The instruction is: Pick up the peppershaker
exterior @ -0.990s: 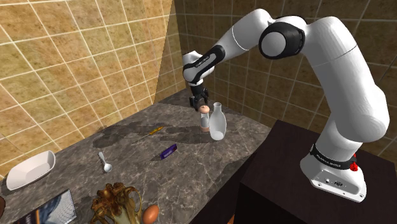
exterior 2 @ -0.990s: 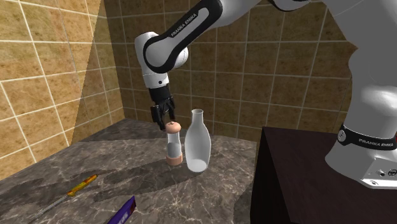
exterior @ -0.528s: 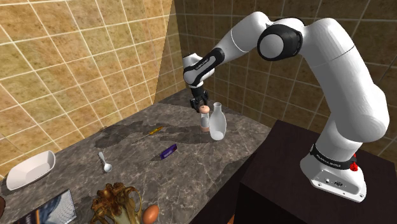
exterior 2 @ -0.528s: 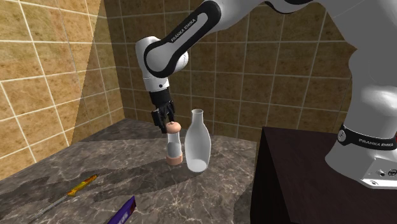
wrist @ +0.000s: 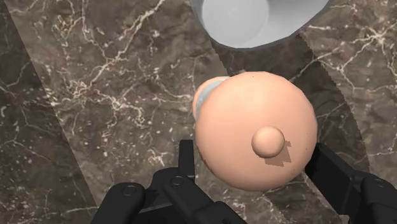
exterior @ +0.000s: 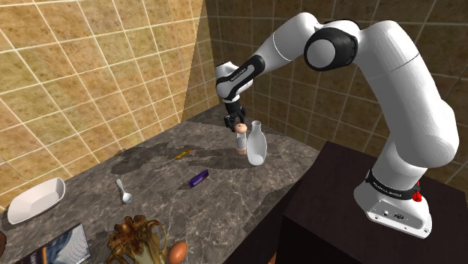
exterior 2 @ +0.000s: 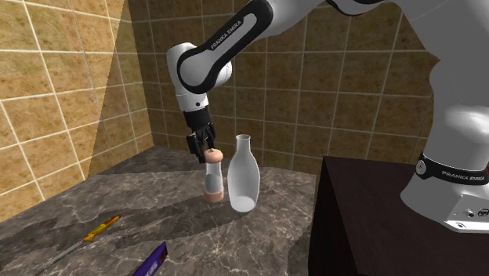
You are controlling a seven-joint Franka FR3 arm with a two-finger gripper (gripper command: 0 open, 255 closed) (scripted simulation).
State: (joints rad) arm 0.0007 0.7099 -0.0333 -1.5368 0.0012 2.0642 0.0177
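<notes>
One peppershaker (exterior 2: 212, 177), upright, cap within the claw (exterior 2: 205, 150), beside bottle (exterior 2: 243, 179)

**Arm** (exterior: 409, 90): white with dark joints. It rises from its base (exterior: 394, 206) at the shoulder view's lower right and leans up to a dark elbow (exterior: 330, 46) at the top of its reach.

**Forearm** (exterior: 281, 46): slopes down toward the shoulder view's left and ends in a bent wrist (exterior 2: 196, 72).

**Gripper** (exterior: 239, 124) (exterior 2: 205, 149): all black, hanging from the wrist and pointing straight down.

**Fingers** (wrist: 186, 159): stand well apart in the wrist view, one on each side of the middle.
</notes>
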